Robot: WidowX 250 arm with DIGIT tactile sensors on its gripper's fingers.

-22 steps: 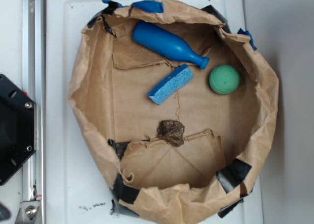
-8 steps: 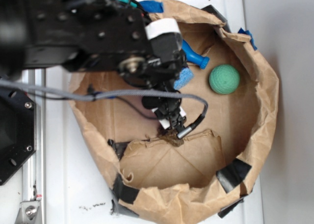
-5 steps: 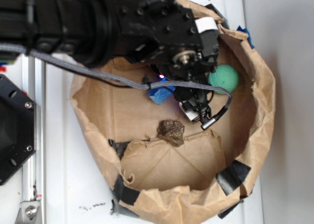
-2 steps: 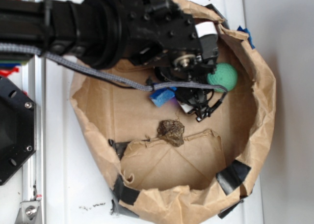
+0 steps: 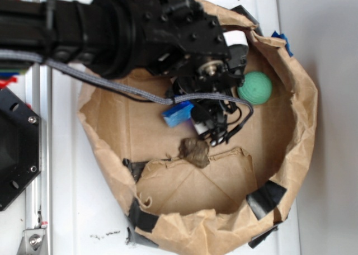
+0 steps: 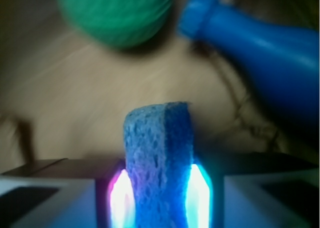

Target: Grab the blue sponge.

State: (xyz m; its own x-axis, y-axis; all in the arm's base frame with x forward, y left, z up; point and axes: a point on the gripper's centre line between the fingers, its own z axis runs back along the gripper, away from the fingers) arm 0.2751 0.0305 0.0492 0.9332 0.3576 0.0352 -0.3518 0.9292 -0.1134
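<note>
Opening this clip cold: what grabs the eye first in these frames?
In the wrist view, the blue sponge stands on edge, squeezed between the glowing pads of the gripper. From above, the big black arm covers the upper half of the brown paper-lined bin, with one end of the sponge poking out beneath it. Beyond the sponge sit a green ball and a blue bottle; a dark brown lump lies mid-bin.

1. Just beyond the blue sponge [image 6: 159, 158], the green ball [image 6: 116, 14] and blue bottle [image 6: 260, 38] block passage.
2. Below the sponge, a brown clump [image 5: 194, 151] sits close.
3. Left of the sponge, bare paper floor [image 5: 131, 129] is open.
</note>
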